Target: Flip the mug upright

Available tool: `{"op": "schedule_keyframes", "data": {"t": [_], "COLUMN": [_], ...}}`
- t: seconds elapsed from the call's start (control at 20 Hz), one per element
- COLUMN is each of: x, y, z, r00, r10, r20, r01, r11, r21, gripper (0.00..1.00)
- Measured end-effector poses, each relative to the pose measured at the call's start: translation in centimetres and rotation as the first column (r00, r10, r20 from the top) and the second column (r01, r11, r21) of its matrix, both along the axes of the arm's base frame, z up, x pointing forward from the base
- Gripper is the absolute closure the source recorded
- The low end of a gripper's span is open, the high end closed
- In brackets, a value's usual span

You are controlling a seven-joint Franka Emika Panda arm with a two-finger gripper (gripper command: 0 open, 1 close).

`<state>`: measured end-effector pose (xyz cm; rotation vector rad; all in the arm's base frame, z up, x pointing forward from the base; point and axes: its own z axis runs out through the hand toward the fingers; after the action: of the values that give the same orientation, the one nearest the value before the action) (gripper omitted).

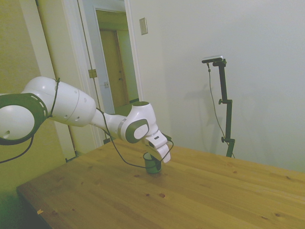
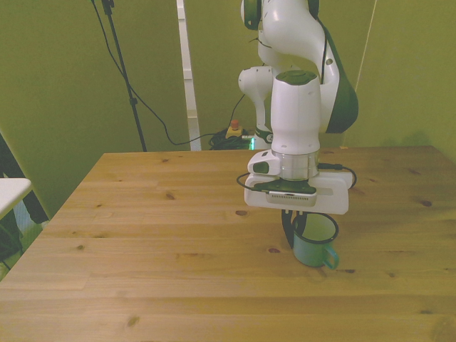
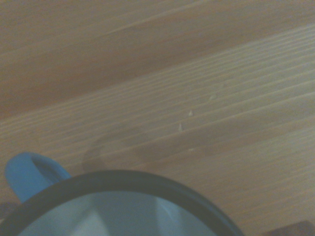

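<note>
Side view: mug [image 1: 152, 163] standing on the wooden table [image 1: 200, 195], mouth up, long axis close to vertical, directly under the gripper [image 1: 160, 157]. Finger spacing cannot be told here; the hand's body overlaps the rim.

Front view: mug [image 2: 314, 240] toward the front view's right, near the table's middle depth. Its mouth faces up with a slight lean toward the camera; the handle points to the front view's near right. One dark finger [image 2: 287, 229] lies against the wall on the front view's left; the other is hidden, so whether the grip is closed cannot be told.

Wrist view: dark rim and pale inside of the mug [image 3: 123, 206] seen from above, blue handle [image 3: 30, 173] beside it.

Judgement: the flip looks nearly complete. The next move calls for settling the base flat, then letting go and rising straight up without tipping the mug.
</note>
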<state>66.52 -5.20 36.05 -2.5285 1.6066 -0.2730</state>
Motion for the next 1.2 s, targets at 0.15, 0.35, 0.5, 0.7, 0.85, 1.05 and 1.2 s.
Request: {"op": "schedule_keyframes", "data": {"t": [0.15,0.35,0.5,0.7,0.85,1.05,1.2], "x": [0.0,0.0,-0.1,0.0,-0.1,-1.4,-3.8], "y": [0.0,-0.2,-0.7,-1.8,-3.2,-5.0,-5.1], "z": [0.0,0.0,0.0,0.9,3.0,7.6,11.9], "r00": [1.0,1.0,1.0,1.0,0.999,0.999,0.997], "r10": [0.001,-0.003,-0.01,-0.025,-0.035,-0.033,-0.025], "r20": [-0.001,-0.006,-0.009,-0.012,-0.001,0.026,0.067], "r01": [-0.001,0.003,0.01,0.025,0.035,0.033,0.028], "r11": [1.0,1.0,1.0,1.0,0.999,0.999,0.998], "r21": [0.0,-0.001,-0.003,-0.009,-0.016,-0.026,-0.047], "gripper": [0.0,0.0,0.0,0.0,0.0,0.0,0.0]}}
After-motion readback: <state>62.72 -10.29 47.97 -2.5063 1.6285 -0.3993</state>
